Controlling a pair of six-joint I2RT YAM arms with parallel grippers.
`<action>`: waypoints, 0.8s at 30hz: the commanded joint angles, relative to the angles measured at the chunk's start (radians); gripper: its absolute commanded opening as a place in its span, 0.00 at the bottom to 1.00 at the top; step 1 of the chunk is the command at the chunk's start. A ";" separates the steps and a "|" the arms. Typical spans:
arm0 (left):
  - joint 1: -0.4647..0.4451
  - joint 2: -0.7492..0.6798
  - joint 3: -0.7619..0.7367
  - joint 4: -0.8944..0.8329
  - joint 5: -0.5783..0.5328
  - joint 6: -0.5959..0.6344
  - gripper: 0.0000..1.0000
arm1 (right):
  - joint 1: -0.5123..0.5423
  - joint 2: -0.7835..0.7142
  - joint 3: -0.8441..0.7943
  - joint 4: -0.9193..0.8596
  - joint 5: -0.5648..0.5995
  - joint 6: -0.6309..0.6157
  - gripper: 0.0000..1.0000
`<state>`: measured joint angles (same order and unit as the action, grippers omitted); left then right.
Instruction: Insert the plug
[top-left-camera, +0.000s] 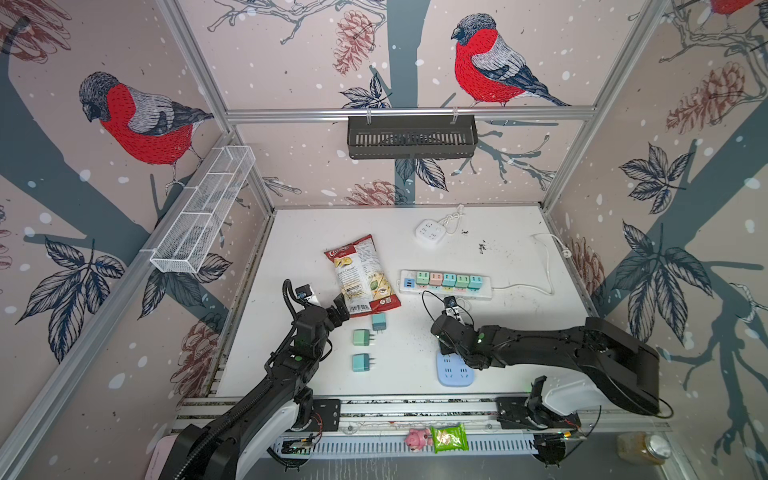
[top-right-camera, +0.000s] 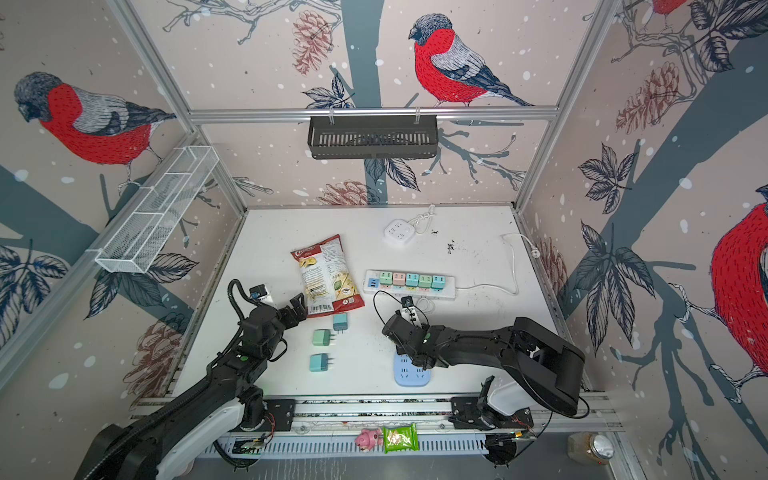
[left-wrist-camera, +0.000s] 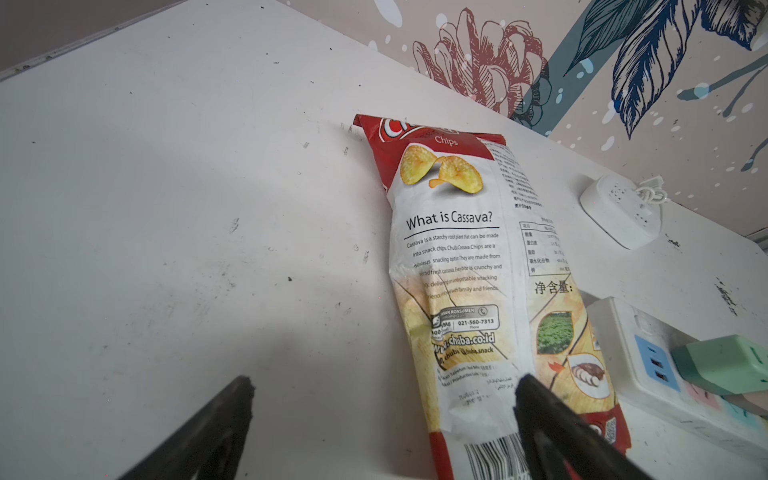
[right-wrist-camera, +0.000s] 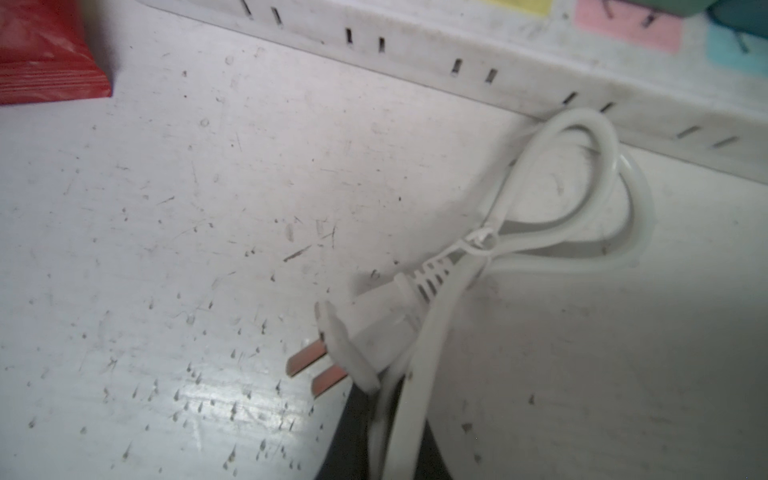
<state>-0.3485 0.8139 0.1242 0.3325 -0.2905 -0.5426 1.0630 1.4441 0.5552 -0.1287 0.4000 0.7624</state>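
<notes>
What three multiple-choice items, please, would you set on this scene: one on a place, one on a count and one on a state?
1. Where does the light blue plastic socket block lie?
A. near the front edge of the white table
B. by its back edge
C. at its left edge

2. How many pastel plastic adapter cubes lie loose on the table, plugged into nothing?
A. two
B. three
C. six

3. How is the right tool?
A. open and empty
B. shut on the cord of the white two-pin plug
C. shut on nothing

Answers:
1 A: both top views show it at the near edge.
2 B: three lie apart from any socket, left of centre.
3 B: the right wrist view shows the plug's cord pinched between its fingers.
</notes>
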 joint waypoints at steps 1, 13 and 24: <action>0.002 0.004 0.009 0.048 -0.001 0.000 0.97 | 0.017 0.033 0.027 -0.065 -0.068 -0.057 0.04; 0.002 0.022 0.018 0.047 -0.004 -0.001 0.98 | 0.025 0.248 0.214 -0.044 0.003 -0.150 0.03; 0.001 0.032 0.026 0.040 -0.004 0.001 0.98 | -0.017 0.209 0.187 0.017 0.035 -0.092 0.25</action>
<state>-0.3485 0.8463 0.1417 0.3325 -0.2905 -0.5426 1.0466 1.6611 0.7490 -0.0708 0.4301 0.6521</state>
